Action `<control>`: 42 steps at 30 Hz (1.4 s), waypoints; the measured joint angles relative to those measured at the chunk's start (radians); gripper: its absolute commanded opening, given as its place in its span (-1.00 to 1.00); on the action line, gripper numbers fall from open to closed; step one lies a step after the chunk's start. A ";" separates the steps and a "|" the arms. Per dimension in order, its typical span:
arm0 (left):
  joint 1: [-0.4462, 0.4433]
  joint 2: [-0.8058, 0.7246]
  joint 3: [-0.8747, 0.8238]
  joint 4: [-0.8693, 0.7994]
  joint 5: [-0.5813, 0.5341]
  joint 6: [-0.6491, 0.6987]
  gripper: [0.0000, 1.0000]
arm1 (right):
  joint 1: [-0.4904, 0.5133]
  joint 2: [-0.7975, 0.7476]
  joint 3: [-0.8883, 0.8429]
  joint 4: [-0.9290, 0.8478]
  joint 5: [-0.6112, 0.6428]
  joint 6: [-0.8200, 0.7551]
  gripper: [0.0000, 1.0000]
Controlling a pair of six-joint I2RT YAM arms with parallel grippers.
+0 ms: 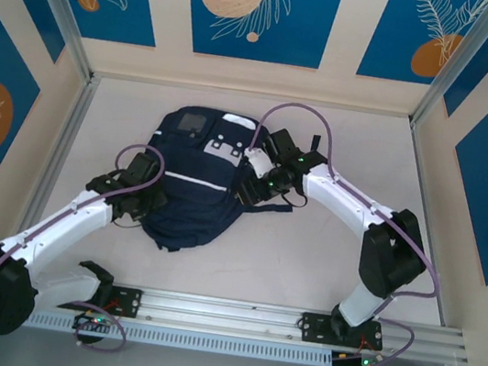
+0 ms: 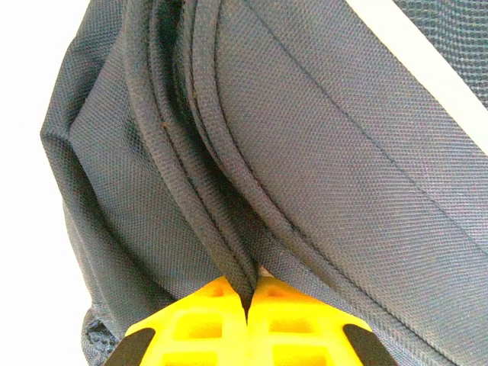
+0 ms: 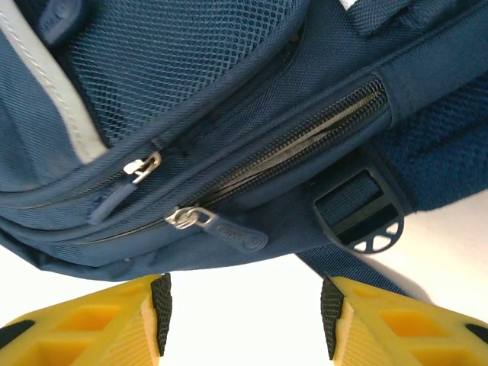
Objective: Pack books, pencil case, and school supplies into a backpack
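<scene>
The navy backpack [image 1: 192, 189] with thin white stripes lies flat mid-table. My left gripper [image 1: 150, 201] is at its left edge, shut on a fold of the backpack fabric [image 2: 229, 252] pinched between the yellow fingers [image 2: 206, 324]. My right gripper [image 1: 254, 187] sits at the bag's right side, open, with bare table between its pads [image 3: 161, 313]. Just ahead of it are a zipper pull [image 3: 221, 226], a second pull [image 3: 137, 169], a partly open zipper [image 3: 305, 137] and a black strap buckle [image 3: 362, 221]. The books are hidden or out of view.
A navy strap [image 1: 268, 207] trails from the bag's right side. Panel walls with blue leaf prints enclose the table [image 1: 324, 261] on three sides. An aluminium rail [image 1: 232, 316] carrying both arm bases runs along the near edge.
</scene>
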State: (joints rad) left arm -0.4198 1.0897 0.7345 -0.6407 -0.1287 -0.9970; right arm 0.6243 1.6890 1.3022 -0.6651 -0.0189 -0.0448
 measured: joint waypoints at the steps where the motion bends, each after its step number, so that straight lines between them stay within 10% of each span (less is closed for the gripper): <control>1: 0.005 0.002 0.000 -0.005 -0.003 0.006 -1.00 | 0.000 0.012 0.000 0.005 -0.009 -0.018 0.14; 13: 0.053 0.013 0.000 -0.018 0.008 0.046 -1.00 | 0.031 0.110 0.013 0.052 -0.116 -0.143 0.04; 25: 0.068 0.020 0.000 -0.019 0.024 0.064 -1.00 | 0.050 0.139 0.011 0.068 -0.135 -0.168 -0.90; 42: 0.082 -0.003 0.000 -0.021 0.062 0.087 -1.00 | -0.029 0.153 0.111 0.063 0.082 -0.087 -0.88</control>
State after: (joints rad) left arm -0.3374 1.0863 0.7349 -0.6617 -0.0669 -0.9096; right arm 0.5957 1.8423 1.4132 -0.6022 0.0631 -0.1314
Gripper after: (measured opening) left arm 0.040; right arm 0.062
